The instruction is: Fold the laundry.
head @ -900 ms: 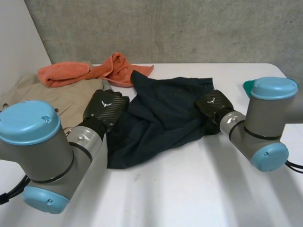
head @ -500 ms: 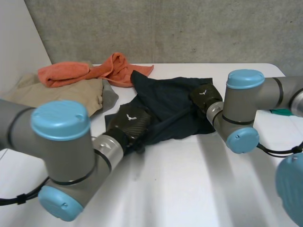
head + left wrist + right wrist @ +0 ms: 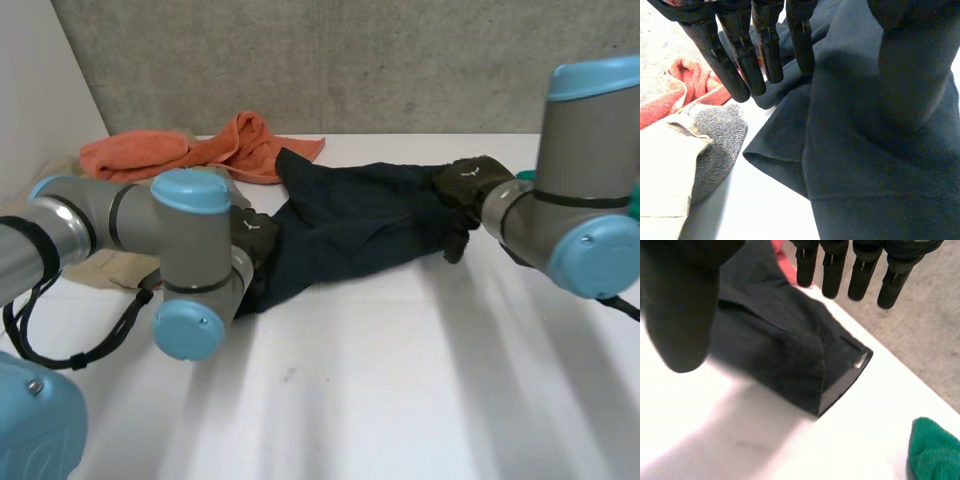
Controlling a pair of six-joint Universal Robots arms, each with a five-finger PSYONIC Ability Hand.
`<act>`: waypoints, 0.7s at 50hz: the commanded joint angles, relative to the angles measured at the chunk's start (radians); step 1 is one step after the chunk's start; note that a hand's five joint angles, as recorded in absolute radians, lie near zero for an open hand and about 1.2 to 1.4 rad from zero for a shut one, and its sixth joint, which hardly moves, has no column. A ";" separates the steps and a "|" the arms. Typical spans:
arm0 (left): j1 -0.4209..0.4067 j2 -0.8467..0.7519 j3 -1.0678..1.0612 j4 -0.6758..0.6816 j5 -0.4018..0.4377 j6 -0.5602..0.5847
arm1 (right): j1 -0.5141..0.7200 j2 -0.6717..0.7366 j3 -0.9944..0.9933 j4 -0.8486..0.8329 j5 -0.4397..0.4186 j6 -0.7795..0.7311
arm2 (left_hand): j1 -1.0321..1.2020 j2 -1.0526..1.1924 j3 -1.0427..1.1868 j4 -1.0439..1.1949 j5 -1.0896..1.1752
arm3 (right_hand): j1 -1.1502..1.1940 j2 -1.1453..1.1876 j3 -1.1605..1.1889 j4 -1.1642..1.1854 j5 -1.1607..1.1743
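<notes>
Since half a second ago the dark garment (image 3: 350, 225) has moved only a little at its lower edge, and both arms have shifted, the right one further out to its side. Nearest the camera the white tabletop (image 3: 400, 380) is bare.

Beyond that the garment lies across the middle. The left robot hand (image 3: 256, 235) is at one end, half hidden behind its own elbow, and the right robot hand (image 3: 466, 184) is at the other. Both are spread: the left fingers (image 3: 740, 70) and the right fingers (image 3: 860, 275) are straight, well apart from their thumbs, and poised above the cloth rather than clamped on it.

The fabric looks light, limp and prone to sagging, so I judge the stitched hem (image 3: 842, 382) and the corners to be the surest places to pinch.

Further back sit a beige garment (image 3: 110, 265) over a grey cloth (image 3: 715, 145), an orange towel (image 3: 200, 150), and a green cloth (image 3: 935, 450) off to the right.
</notes>
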 commanded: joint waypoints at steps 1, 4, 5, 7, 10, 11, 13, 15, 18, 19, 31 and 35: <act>0.009 -0.015 0.043 -0.049 0.050 -0.003 | -0.025 -0.105 0.154 0.066 -0.095 -0.100 | 0.079 0.063 0.053 0.065 0.073 | 0.177 0.175 0.172 0.174 0.170; 0.008 -0.012 0.040 -0.047 0.059 -0.006 | -0.021 -0.116 0.212 0.045 -0.143 -0.135 | 0.079 0.063 0.053 0.065 0.073 | 0.153 0.152 0.149 0.151 0.146; 0.006 -0.009 0.040 -0.049 0.059 -0.007 | -0.019 -0.113 0.221 0.026 -0.155 -0.137 | 0.079 0.063 0.053 0.065 0.073 | 0.150 0.149 0.146 0.148 0.143; 0.006 -0.006 0.039 -0.049 0.060 -0.009 | -0.018 -0.101 0.238 -0.036 -0.174 -0.136 | 0.079 0.063 0.053 0.065 0.073 | 0.147 0.146 0.143 0.145 0.140; 0.006 0.000 0.031 -0.049 0.064 -0.010 | -0.015 -0.061 0.246 -0.191 -0.192 -0.136 | 0.079 0.063 0.053 0.065 0.073 | 0.136 0.134 0.131 0.133 0.128; 0.006 0.002 0.030 -0.049 0.065 -0.010 | -0.015 -0.048 0.246 -0.228 -0.198 -0.136 | 0.079 0.063 0.053 0.065 0.073 | 0.138 0.137 0.134 0.136 0.131; 0.005 0.008 0.017 -0.049 0.064 -0.012 | -0.012 -0.003 0.220 -0.320 -0.198 -0.142 | 0.079 0.063 0.053 0.065 0.073 | 0.138 0.137 0.134 0.136 0.131; 0.005 0.014 0.010 -0.049 0.064 -0.012 | -0.007 0.034 0.191 -0.362 -0.200 -0.145 | 0.079 0.063 0.053 0.065 0.073 | 0.141 0.140 0.137 0.139 0.134; 0.003 0.030 -0.012 -0.047 0.060 -0.012 | -0.002 0.113 0.114 -0.380 -0.209 -0.166 | 0.082 0.066 0.056 0.068 0.076 | 0.141 0.140 0.137 0.139 0.134; 0.003 0.039 -0.025 -0.047 0.060 -0.012 | -0.002 0.158 0.065 -0.373 -0.214 -0.180 | 0.082 0.066 0.056 0.068 0.076 | 0.141 0.140 0.137 0.139 0.134; -0.001 0.175 -0.147 -0.036 0.071 -0.065 | 0.004 0.459 -0.275 -0.307 -0.215 -0.266 | 0.073 0.057 0.047 0.060 0.067 | 0.475 0.473 0.470 0.472 0.467; -0.009 0.215 -0.200 -0.038 0.068 -0.087 | -0.001 0.461 -0.309 -0.281 -0.206 -0.271 | 0.073 0.057 0.047 0.059 0.067 | 1.067 1.065 1.062 1.064 1.059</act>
